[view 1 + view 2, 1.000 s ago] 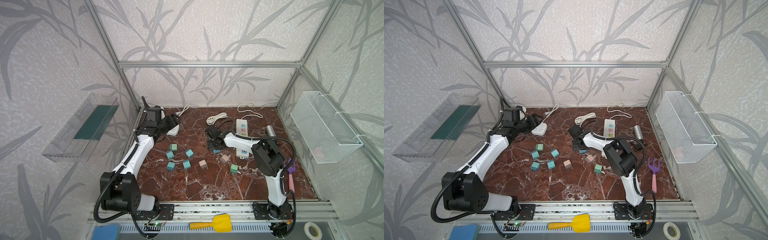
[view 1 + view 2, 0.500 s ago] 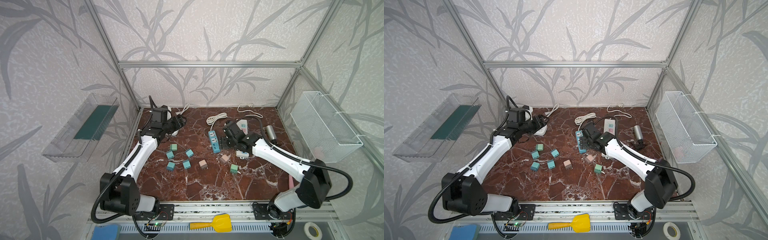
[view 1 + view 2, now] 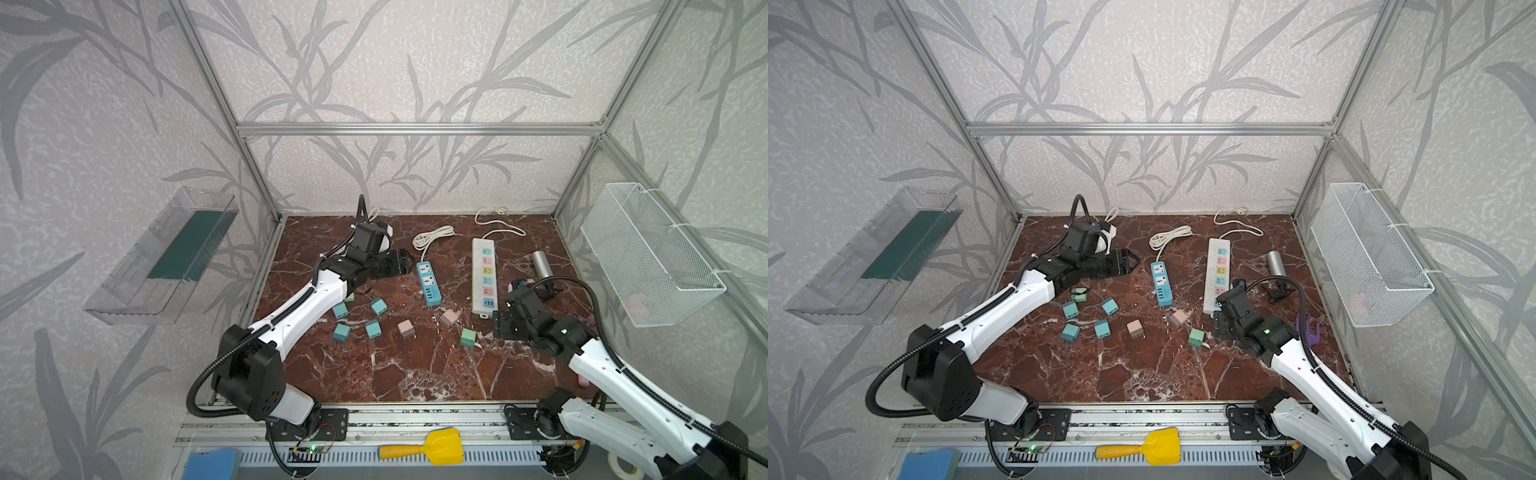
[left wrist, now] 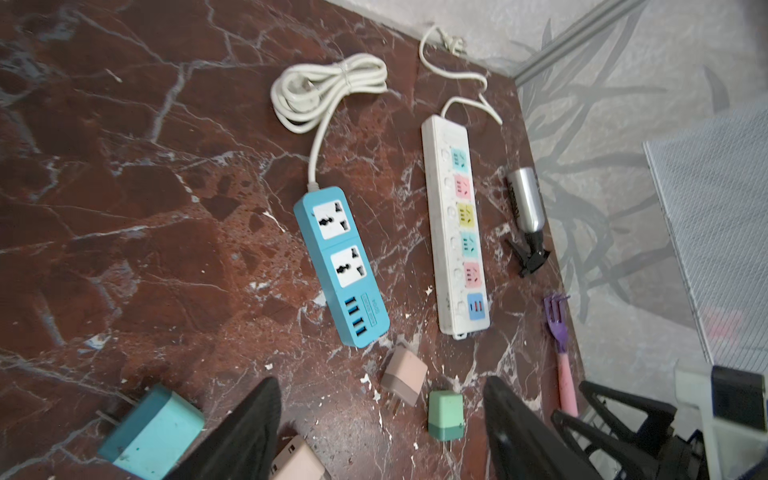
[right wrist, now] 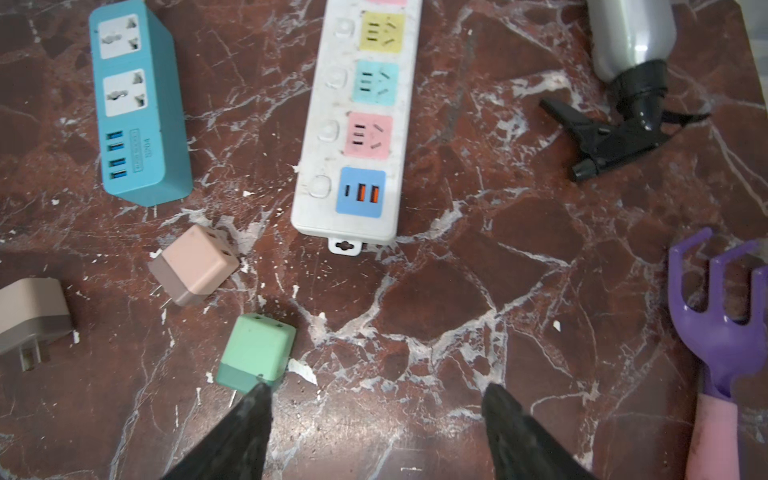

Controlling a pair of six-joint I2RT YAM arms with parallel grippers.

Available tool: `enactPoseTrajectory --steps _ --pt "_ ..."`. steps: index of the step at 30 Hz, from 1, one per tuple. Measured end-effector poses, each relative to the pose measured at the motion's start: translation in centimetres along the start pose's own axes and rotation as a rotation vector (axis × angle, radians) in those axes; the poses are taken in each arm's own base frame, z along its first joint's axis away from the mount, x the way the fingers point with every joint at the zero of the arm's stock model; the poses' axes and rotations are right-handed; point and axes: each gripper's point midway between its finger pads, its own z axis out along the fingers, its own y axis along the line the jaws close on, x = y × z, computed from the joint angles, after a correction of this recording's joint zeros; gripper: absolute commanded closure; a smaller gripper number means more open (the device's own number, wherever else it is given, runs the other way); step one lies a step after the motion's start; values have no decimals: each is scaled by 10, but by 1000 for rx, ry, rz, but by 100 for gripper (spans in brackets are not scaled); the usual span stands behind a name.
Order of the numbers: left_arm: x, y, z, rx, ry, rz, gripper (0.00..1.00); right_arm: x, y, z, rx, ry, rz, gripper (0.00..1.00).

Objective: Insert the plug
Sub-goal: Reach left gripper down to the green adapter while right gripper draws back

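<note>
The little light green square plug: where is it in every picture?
In a top view: the light green square plug, right of the middle.
In a top view: green plug, same place.
Left wrist: green plug beside a pink square plug.
Right wrist: green plug beside that pink plug.
Landmark: the long white power strip; the plug lies just past its blue end.

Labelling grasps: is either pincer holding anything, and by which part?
Nothing is held. The left pincer and the right pincer are both open and empty; the small green cube-shaped plastic plug lies by one right fingertip, not between them.
</note>
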Motion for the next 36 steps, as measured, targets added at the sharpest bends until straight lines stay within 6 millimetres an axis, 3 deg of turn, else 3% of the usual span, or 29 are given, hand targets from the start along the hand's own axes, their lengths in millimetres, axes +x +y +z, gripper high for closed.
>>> enactPoseTrajectory --steps 5,9,12,17,20,23,26,32,36 --pt "28 -26 6 -78 3 207 27 4 -1 -2 -40 6 42 15" --pt "53 -46 8 -117 16 312 30 9 0 -5 -82 -15 70 22" --pt "81 -56 11 -153 79 341 35 14 -9 -4 -87 -33 124 33" --pt "128 -72 34 -218 227 345 35 10 -26 -2 -87 -78 234 61" --pt "167 -79 46 -246 318 375 34 7 -32 0 -94 -104 275 70" --pt "202 -90 61 -256 403 407 33 6 -34 3 -99 -109 294 70" --pt "223 -99 78 -262 460 422 33 6 -35 6 -99 -106 305 67" --pt "225 -106 101 -285 481 416 30 7 -34 11 -107 -102 309 45" --pt "219 -114 114 -290 469 417 28 10 -34 13 -111 -98 312 39"
